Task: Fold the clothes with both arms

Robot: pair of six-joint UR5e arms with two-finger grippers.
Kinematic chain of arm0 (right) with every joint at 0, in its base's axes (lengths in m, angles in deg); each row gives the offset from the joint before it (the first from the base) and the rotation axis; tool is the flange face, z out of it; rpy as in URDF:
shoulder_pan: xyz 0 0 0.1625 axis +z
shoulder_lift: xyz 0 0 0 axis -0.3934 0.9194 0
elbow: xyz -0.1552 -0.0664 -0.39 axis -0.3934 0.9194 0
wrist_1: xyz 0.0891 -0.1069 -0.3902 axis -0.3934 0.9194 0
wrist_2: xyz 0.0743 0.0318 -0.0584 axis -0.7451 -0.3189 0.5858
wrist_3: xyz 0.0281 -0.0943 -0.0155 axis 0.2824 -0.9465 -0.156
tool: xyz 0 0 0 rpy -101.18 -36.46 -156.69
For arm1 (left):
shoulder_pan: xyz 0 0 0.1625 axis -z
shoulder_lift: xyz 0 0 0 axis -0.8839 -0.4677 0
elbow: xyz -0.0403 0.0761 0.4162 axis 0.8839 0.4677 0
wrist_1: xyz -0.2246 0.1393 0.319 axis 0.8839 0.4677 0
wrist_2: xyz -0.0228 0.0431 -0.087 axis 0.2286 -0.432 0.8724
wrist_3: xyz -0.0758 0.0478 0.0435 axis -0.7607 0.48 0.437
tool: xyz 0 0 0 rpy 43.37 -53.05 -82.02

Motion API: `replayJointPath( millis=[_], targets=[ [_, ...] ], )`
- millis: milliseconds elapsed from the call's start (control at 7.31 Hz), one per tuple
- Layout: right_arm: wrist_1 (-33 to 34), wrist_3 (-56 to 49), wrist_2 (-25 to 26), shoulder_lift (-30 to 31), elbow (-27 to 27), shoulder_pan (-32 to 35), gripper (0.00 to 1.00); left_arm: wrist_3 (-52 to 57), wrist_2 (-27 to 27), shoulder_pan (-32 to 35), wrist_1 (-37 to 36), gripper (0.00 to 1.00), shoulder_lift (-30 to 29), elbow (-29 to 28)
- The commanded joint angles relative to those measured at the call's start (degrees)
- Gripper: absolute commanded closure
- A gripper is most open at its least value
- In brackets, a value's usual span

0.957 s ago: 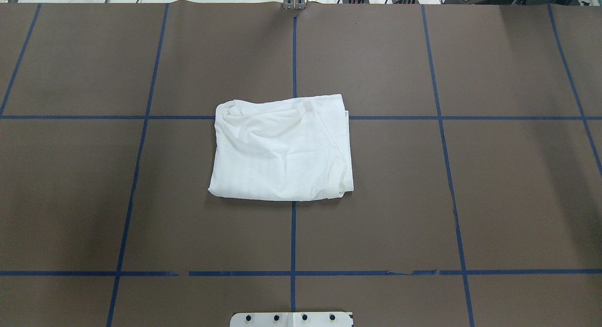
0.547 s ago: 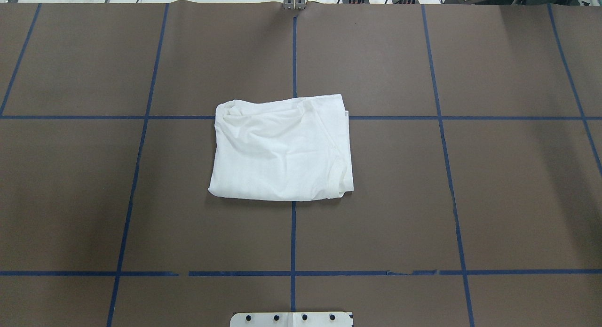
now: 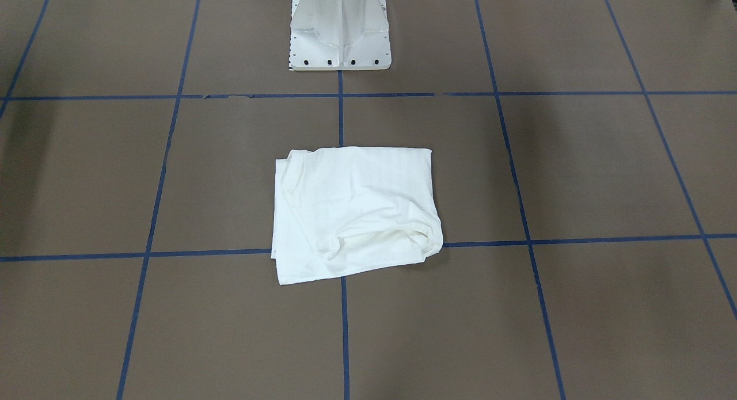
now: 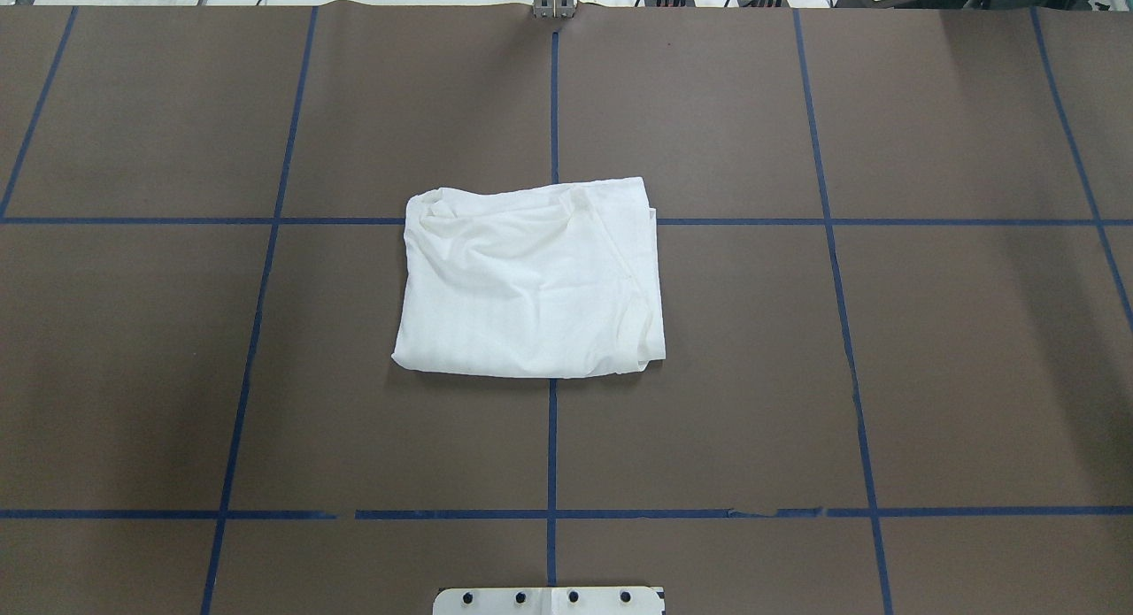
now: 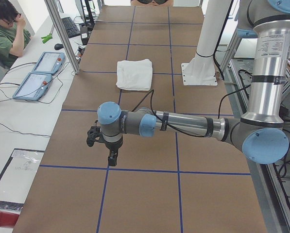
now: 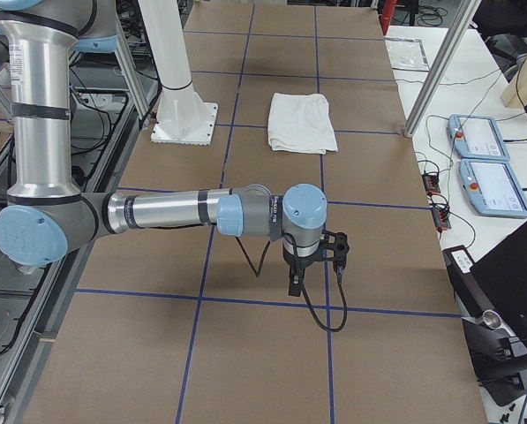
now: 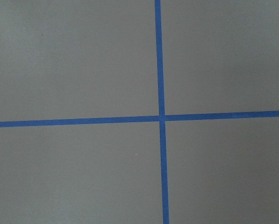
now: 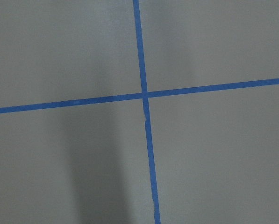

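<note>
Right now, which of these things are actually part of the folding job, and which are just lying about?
Part of the job: folded white shirt; left arm; right arm.
Just lying about: white pedestal; control tablets on the side bench; blue tape grid; seated person.

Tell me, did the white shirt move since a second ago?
No. In the overhead view the folded white T-shirt lies over the same crossing of blue tape lines, with its edges unchanged.

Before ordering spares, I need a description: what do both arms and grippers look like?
Both match: the left arm and right arm are silver-grey metal tubes with light blue joint caps, and a black cable loops at each wrist. The left gripper and right gripper are black.
</note>
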Motion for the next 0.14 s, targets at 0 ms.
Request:
replayJointPath(
  millis=[0],
  targets=[
    [0.0,0.1,-0.1,0.0,-0.1,0.0,0.0,0.0,0.1,0.0,0.0,0.0,0.0,0.0]
  ],
)
